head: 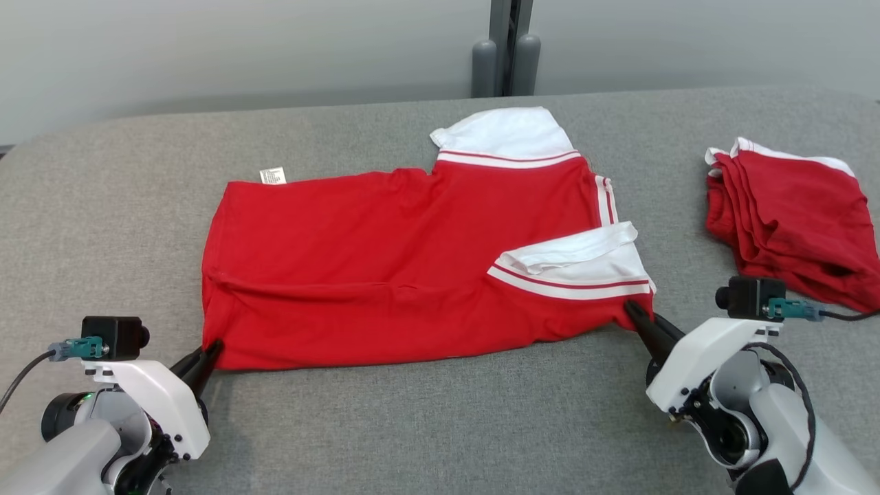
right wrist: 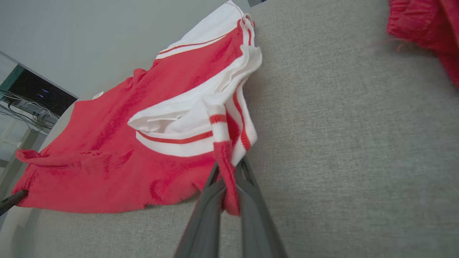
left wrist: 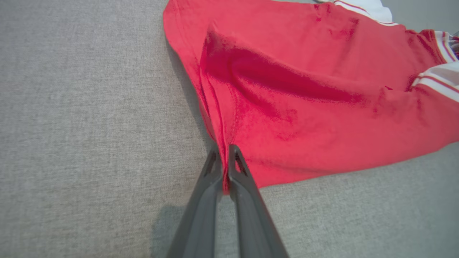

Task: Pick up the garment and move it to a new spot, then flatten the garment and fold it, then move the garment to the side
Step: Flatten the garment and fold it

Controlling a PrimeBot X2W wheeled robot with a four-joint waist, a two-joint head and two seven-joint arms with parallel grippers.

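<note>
left hand (head: 213, 346) low, pinched shirt (head: 357, 261) hem corner | right hand (head: 629, 308) low, pinched opposite corner | grey surface (head: 440, 426), pale wall (head: 206, 48)

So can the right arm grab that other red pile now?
Probably not yet. The right pincer is shut on the shirt's corner, so it would have to let go first. The pile lies close by on its right, with bare table between, so the way looks free.

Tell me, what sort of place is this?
Probably a robot test room set up for folding laundry, not a home: a wide grey cloth-covered table, a red shirt spread on it near a pile of folded red clothing, and a dark screen with cables below it.
</note>
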